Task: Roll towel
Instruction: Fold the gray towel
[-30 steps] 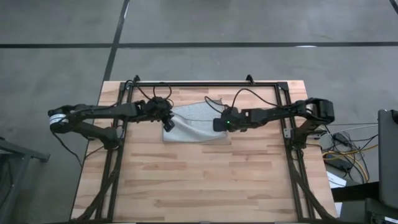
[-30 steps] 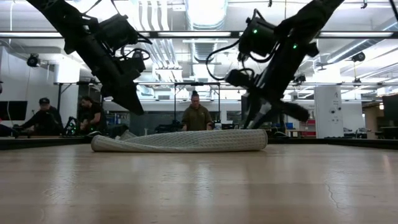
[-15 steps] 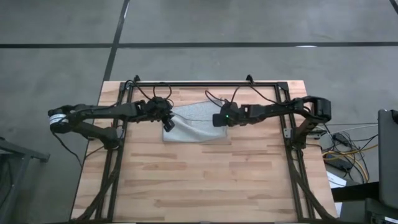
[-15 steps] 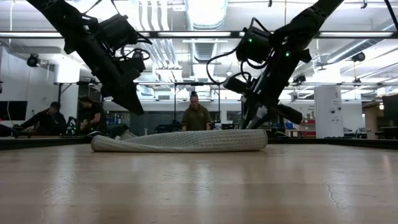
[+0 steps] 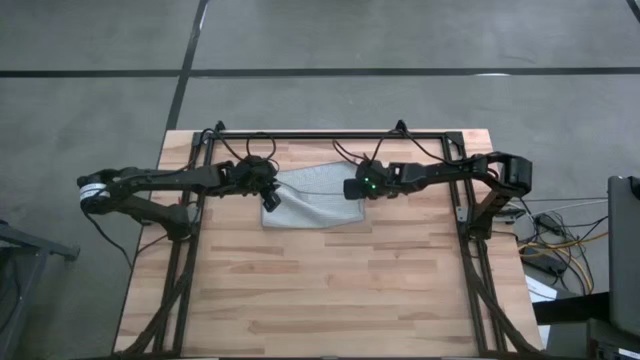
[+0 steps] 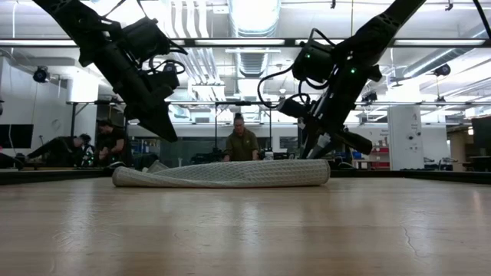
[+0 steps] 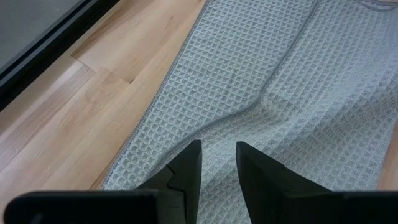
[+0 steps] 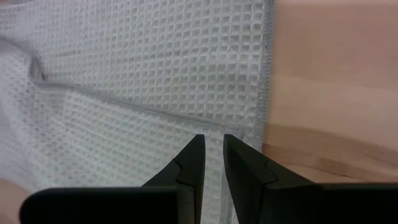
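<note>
High view: a wooden table (image 5: 330, 290) seen from straight above, with a light grey-blue towel (image 5: 310, 200) lying near the middle of its far edge, folded over. The left gripper (image 5: 270, 200) is over the towel's left end and the right gripper (image 5: 356, 190) over its right end; both arms reach in from the table's side edges.

Low view: the towel (image 6: 222, 173) lies folded in a low, flat layer on the table (image 6: 245, 230). Both grippers hang just above it, apart from the cloth, the left gripper (image 6: 165, 132) above one end and the right gripper (image 6: 318, 149) above the other. People (image 6: 244, 146) are in the room beyond.

Left wrist view: the left gripper (image 7: 217, 158) points down at the waffle-weave towel (image 7: 249, 81), its fingers (image 7: 188, 165) slightly parted with only a narrow gap and nothing between them. A folded hem runs across the cloth.

Right wrist view: the right gripper (image 8: 212, 152) hovers over the towel (image 8: 143, 81) near its hemmed side edge, fingers (image 8: 194, 158) almost together, holding nothing, with bare wood just beside.
</note>
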